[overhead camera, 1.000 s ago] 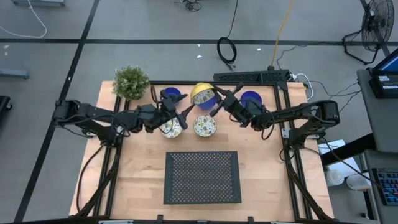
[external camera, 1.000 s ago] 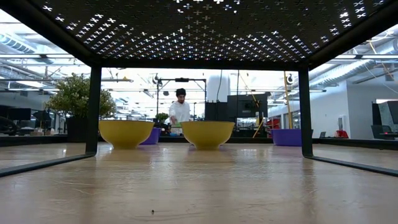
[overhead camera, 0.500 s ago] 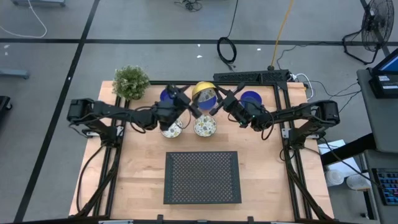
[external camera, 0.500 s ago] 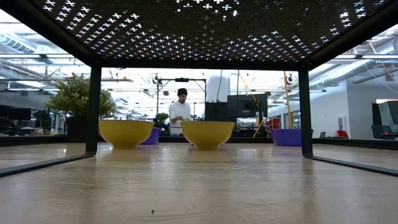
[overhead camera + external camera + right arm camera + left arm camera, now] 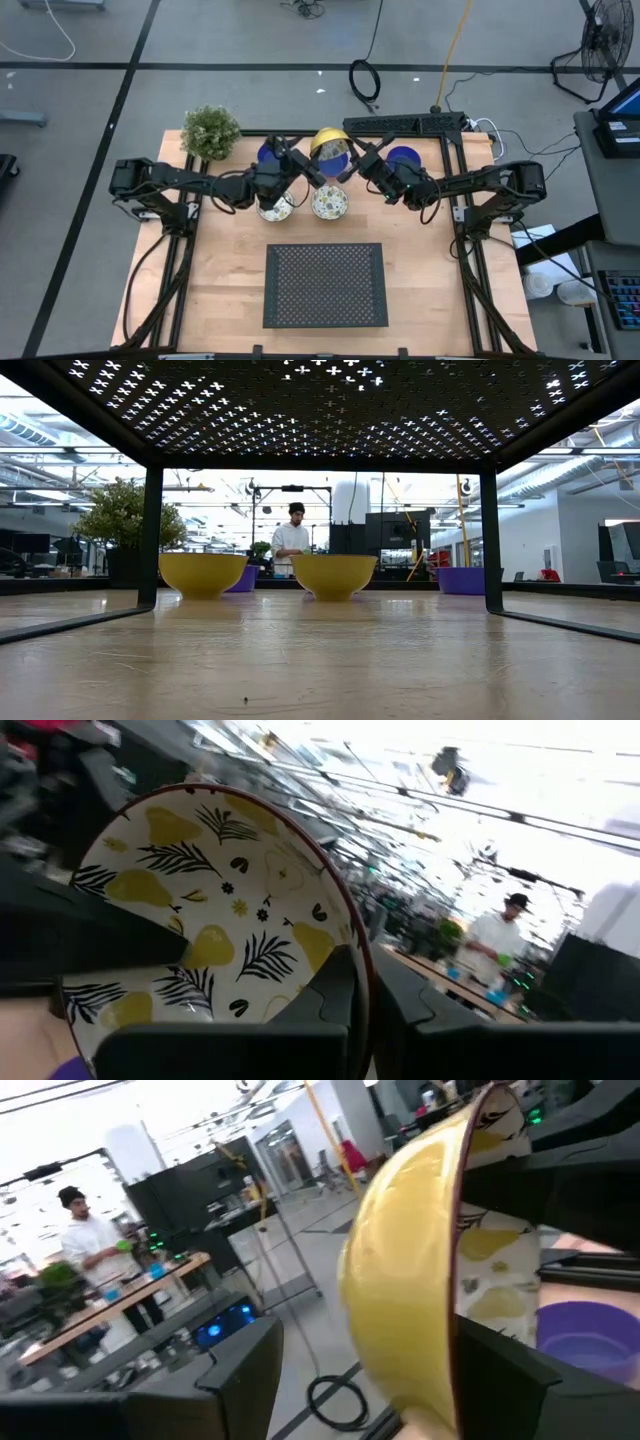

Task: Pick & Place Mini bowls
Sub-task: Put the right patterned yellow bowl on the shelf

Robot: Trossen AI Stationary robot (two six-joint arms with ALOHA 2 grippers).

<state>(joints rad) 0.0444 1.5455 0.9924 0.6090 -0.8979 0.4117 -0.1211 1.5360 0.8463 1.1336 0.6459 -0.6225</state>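
Note:
A mini bowl [image 5: 328,150], yellow outside and white with a leaf-and-pear pattern inside, hangs in the air above the table's far middle. My right gripper [image 5: 350,166] is shut on it. My left gripper [image 5: 303,167] is open, with one finger on either side of the bowl's wall [image 5: 400,1280]. Two more patterned bowls [image 5: 275,207] [image 5: 329,203] rest on their bases on the table below. Three blue bowls [image 5: 272,153] [image 5: 403,157] stand near the far edge. My right gripper pinches the bowl's rim [image 5: 355,955], one finger [image 5: 330,1000] inside the bowl and one outside. It comes at the bowl from the table's right. The bowl is lifted clear and tipped on edge, its mouth toward my right arm. Whether my left gripper touches the bowl, I cannot tell.
A black perforated rack [image 5: 325,285] stands on legs over the near middle of the table. A potted plant [image 5: 211,131] is at the far left corner. A black frame [image 5: 455,200] runs around the table. A person [image 5: 291,538] stands in the room beyond.
My left gripper has gone toward the table's far edge and right, up to the held bowl, rolling as it went, and has stayed open. The bowl has turned a little in my right gripper's hold.

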